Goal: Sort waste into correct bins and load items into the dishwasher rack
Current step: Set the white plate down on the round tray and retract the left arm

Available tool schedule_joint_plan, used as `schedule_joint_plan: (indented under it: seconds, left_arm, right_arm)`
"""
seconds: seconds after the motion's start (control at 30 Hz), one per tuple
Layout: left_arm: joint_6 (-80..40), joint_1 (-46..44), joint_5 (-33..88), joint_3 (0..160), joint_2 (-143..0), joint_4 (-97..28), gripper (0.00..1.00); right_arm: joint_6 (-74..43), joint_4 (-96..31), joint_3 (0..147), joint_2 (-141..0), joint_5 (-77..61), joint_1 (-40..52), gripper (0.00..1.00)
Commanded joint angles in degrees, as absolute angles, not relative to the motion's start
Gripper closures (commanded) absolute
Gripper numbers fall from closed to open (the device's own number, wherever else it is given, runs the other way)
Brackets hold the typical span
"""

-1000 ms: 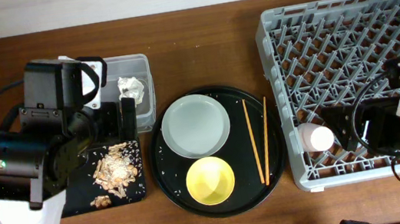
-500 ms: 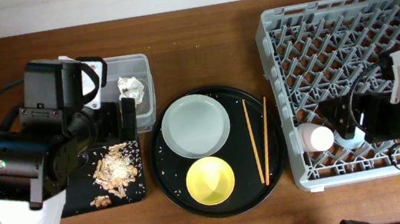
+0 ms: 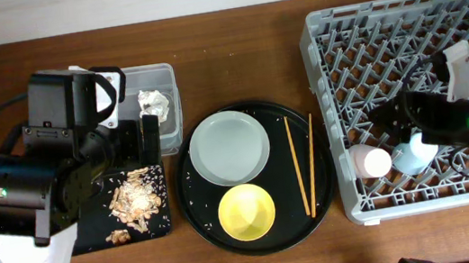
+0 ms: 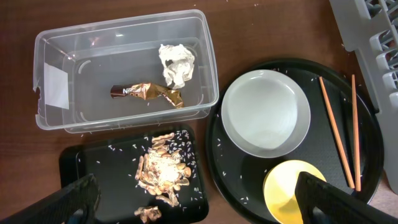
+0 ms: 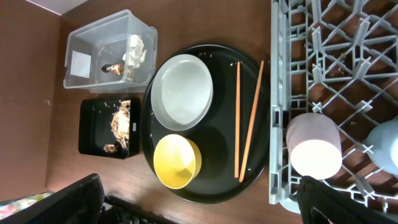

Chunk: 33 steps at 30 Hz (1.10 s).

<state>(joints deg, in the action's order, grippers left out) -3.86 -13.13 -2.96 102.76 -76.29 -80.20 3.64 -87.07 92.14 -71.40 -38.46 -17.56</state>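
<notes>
**Dishwasher rack (image 3: 359, 42) holding two cups, three items waiting**

The right fingers (image 5: 59, 202) are standing apart and gripping nothing, hanging over the front rows of the rack. Well below them, the small pink cup (image 5: 314, 146) is sitting in the rack corner nearest the round black tray (image 3: 197, 204). The small blue cup (image 5: 385, 144) is sitting just beside it.

The left fingers (image 4: 68, 202) are also spread wide and empty, hovering above the shallow black tray (image 4: 81, 162). The brownish food scraps (image 4: 163, 171) are lying there in a heap. Next to it, the clear tub (image 4: 56, 46) is holding the crumpled tissue (image 4: 176, 62) and the gold wrapper (image 4: 147, 93), so the waste appears to be sorted.

The round tray is resting on the wooden counter (image 3: 234, 59). On it, the grey plate (image 3: 229, 147), the yellow bowl (image 3: 247, 212) and the chopsticks (image 3: 302, 163) are waiting to be loaded.

Several things could go wrong from here:

- **Cups:** The right arm is well above them, so coming down off-centre could knock one over.
- **Chopsticks:** They are thin and lying flat, so they may slip out of a pinch or drop through the rack's open lattice.
- **Plate:** It is smooth and lying flat just beside the bowl, so lifting it by the rim could let it tilt, slide and strike the bowl.
</notes>
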Motion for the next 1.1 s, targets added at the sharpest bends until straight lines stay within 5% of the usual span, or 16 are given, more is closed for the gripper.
schedule_joint_plan:
  seconds: [0.0, 0.1, 0.23, 0.8, 0.9, 1.07]
  left_arm:
    - [-2.96, -13.13, -2.52, 103.13, -75.57, -80.29, 0.01]
    - [-2.94, -13.13, -2.52, 103.13, -75.57, -80.29, 0.01]
    - [-2.94, -13.13, -2.52, 103.13, -75.57, -80.29, 0.01]
    - [-2.26, -13.13, -4.47, 103.04, -70.83, -79.94, 0.01]
    - [-0.05, -13.13, -5.34, 97.06, -63.92, -65.84, 0.01]
    - [0.05, -13.13, -3.97, 61.23, -40.73, -33.12, 0.01]
  right_arm:
    - [4.86, -90.48, 92.53, -72.99, -38.54, -17.21, 0.01]
    - [11.49, -88.07, 92.6, -68.73, -31.97, -15.09, 0.02]
    - [1.48, -81.19, 92.58, -57.63, -12.51, -14.11, 0.02]
    - [1.43, -79.02, 92.58, -53.63, -12.16, -14.11, 0.02]
    - [1.43, -79.05, 92.58, -53.63, -12.16, -14.11, 0.02]
    - [1.43, -79.02, 92.58, -53.63, -12.16, -14.11, 0.02]
